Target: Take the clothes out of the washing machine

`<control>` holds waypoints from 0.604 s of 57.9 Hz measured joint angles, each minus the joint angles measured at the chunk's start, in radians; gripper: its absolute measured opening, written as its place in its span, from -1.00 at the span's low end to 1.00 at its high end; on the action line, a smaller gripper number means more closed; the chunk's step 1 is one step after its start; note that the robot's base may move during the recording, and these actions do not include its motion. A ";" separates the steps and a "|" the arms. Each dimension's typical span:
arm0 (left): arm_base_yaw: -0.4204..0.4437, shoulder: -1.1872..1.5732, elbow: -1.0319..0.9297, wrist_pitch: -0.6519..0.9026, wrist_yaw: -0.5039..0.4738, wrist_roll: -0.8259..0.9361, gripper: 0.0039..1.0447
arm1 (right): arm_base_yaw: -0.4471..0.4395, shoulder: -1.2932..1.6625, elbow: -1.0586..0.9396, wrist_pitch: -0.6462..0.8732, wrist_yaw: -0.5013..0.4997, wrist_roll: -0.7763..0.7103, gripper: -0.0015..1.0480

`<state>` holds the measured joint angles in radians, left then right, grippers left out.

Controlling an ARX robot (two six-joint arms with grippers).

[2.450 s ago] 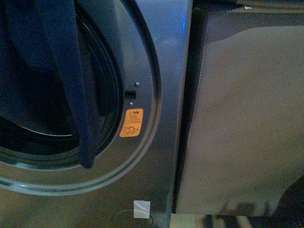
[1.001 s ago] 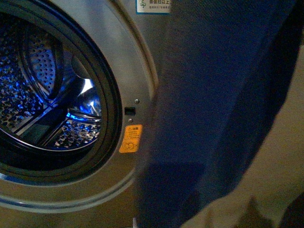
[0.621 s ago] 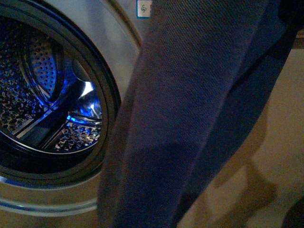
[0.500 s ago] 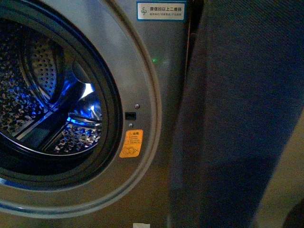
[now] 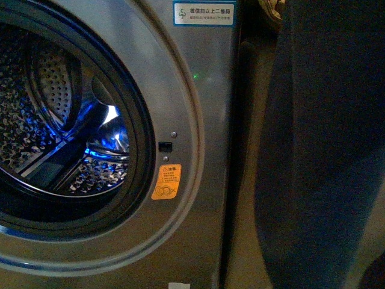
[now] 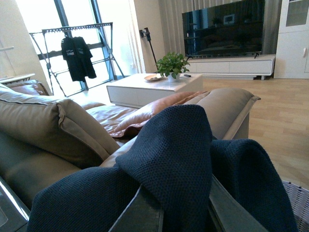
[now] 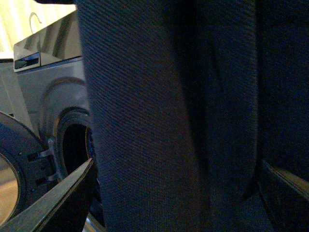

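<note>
We see the clothes (image 5: 319, 150) hanging right of the washing machine (image 5: 204, 78) and draped over the left gripper (image 6: 183, 212); we cannot tell its grip. The right gripper (image 7: 176, 166) is spread wide.

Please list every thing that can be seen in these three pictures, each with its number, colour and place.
washing machine: one, grey, left of the front view; door open, drum lit blue
orange sticker: one, right of the porthole
label: one, blue-white, top of the machine's front
clothes: one, dark navy, hanging right of the machine, outside the drum
sofa: one, tan, behind the garment
coffee table: one, white, beyond the sofa
plant: one, green, on the coffee table
television: one, black, far wall
drying rack: one, dark, by the window
shirt: one, black, on the rack
left gripper: garment draped over it, fingertips hidden
right gripper: fingers apart, garment hanging between
</note>
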<state>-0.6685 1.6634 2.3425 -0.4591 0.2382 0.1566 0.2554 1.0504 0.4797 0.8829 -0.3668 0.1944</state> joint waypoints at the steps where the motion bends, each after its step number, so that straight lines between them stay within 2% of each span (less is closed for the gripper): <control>1: 0.000 0.000 0.000 0.000 0.000 0.000 -0.82 | 0.005 0.002 0.000 0.005 0.006 -0.003 0.86; 6: 0.000 0.000 0.000 0.000 0.000 0.000 -0.82 | 0.040 0.030 0.000 0.061 0.079 -0.048 0.86; 17: 0.000 0.000 0.000 0.000 0.000 0.000 -0.82 | 0.060 0.110 0.021 0.146 0.215 -0.161 0.86; 35: 0.000 0.000 0.000 0.000 0.000 0.000 -0.82 | 0.112 0.240 0.075 0.260 0.308 -0.314 0.86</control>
<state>-0.6685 1.6634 2.3425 -0.4591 0.2382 0.1566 0.3672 1.2900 0.5545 1.1427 -0.0586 -0.1192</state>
